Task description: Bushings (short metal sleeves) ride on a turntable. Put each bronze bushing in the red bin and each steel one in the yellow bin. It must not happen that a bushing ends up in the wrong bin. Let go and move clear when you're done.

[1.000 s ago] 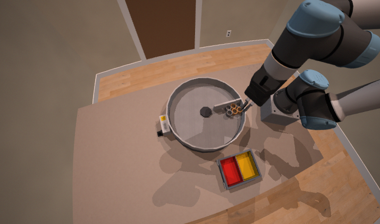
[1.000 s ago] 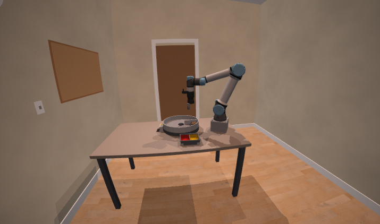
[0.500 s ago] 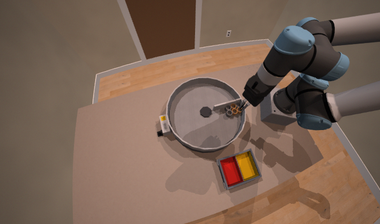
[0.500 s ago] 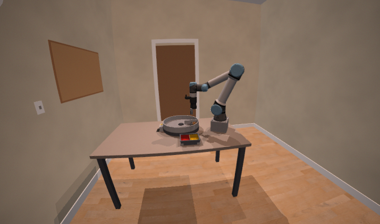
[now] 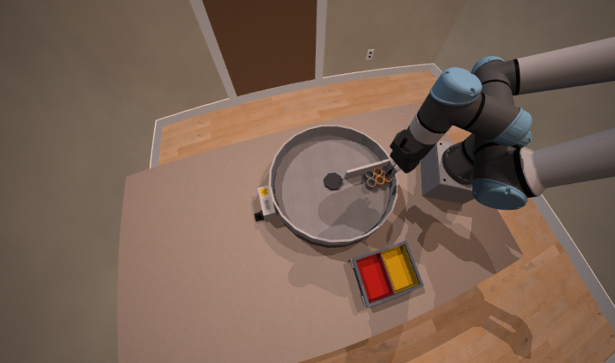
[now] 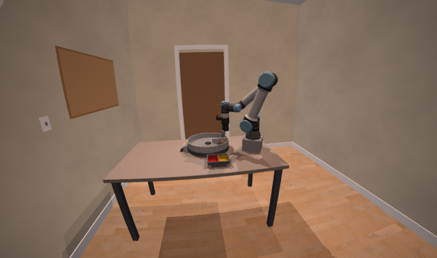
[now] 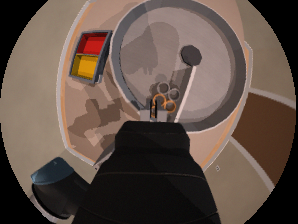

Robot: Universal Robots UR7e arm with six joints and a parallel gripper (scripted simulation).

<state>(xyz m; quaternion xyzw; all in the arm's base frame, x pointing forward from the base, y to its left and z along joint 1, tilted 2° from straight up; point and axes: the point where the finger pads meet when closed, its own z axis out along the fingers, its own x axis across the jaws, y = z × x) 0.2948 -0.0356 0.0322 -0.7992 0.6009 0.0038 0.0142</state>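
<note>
Though unreadable, yellow-labelled box (image 5: 265,202) beside turntable (image 5: 282,149).

Bushings (image 5: 377,177) clustered on turntable (image 5: 300,198), upright

No readable text, brand, number or sign in any view. Small white box (image 5: 266,202) touching turntable (image 5: 300,232) rim on far side from arm base: yellow label patch on top, markings too small to read; barcode-like stripes beside patch, illegible. Same box in exterior view just a speck. Corkboard on wall left of turntable (image 6: 87,82): blank. Wall plate (image 6: 45,123) below corkboard: no lettering visible.
</note>
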